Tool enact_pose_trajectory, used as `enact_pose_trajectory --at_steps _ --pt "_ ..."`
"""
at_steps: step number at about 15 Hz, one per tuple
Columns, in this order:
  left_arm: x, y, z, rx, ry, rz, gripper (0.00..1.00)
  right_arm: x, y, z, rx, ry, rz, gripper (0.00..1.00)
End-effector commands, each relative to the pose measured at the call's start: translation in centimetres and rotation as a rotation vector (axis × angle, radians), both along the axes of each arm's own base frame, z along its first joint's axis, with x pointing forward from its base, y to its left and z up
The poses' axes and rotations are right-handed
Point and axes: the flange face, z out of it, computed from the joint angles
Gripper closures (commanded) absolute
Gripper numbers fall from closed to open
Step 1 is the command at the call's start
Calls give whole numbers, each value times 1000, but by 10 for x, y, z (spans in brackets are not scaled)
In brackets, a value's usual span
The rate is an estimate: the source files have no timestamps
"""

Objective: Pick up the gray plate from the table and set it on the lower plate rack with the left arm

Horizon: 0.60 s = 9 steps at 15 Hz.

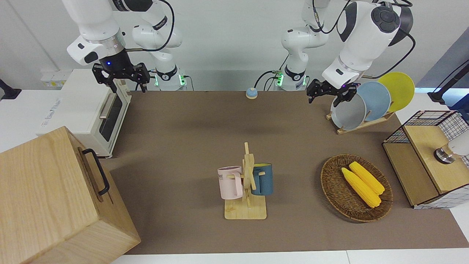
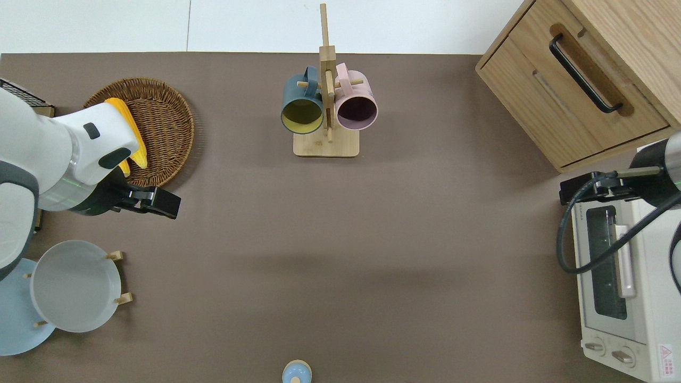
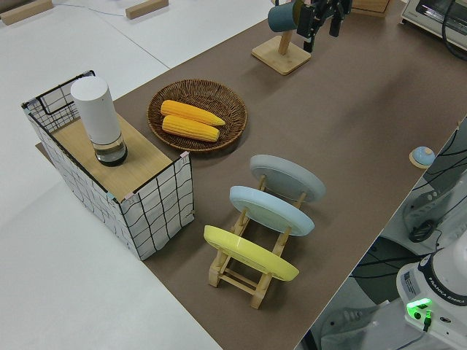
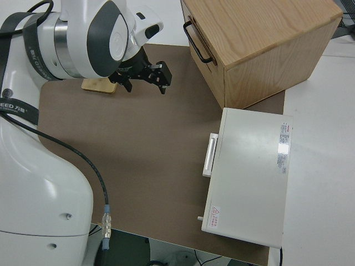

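a: well, start big. the brown table point(image 1: 205, 146) is mostly bare through the middle. which arm is working?

b: the left arm point(image 1: 361, 33). it is bent over its own end of the table. the right one is parked.

a: and the lower plate rack point(image 1: 361, 124)?

b: it sits at the left arm's end, rails running toward that end. the gray plate point(image 2: 74, 287) is leaning in the lowest slot, pegs either side. it stands tilted on its edge, face turned up and away from the robots. just beside it are the sky-blue plate point(image 1: 375, 99) and the yellow plate point(image 1: 399, 88), higher up the rack.

a: so it's placed?

b: looks that way to me. nothing gray lies flat on the table.

a: and the left gripper point(image 2: 159, 202)?

b: it's empty, fingers spread, clear of the plate's rim. from above it hangs over bare table between the wicker basket point(image 2: 159, 127) and the rack. the patch under it is farther from the robots than the plate.

a: room to move?

b: plenty toward the middle. i'd keep off the basket and the plate's top edge.
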Motion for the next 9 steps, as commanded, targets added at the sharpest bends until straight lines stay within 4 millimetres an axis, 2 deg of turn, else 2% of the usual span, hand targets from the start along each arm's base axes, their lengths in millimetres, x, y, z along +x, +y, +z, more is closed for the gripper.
enact_pose_trajectory --at_steps 1,4,9 --pt "5 2 3 -12 -29 -18 9 0 1 3 3 -5 -3 17" --pt "4 5 5 83 -43 -12 2 0 1 3 3 -5 -3 17" --pt "3 9 4 94 -40 -4 2 0 1 3 3 -5 -3 17"
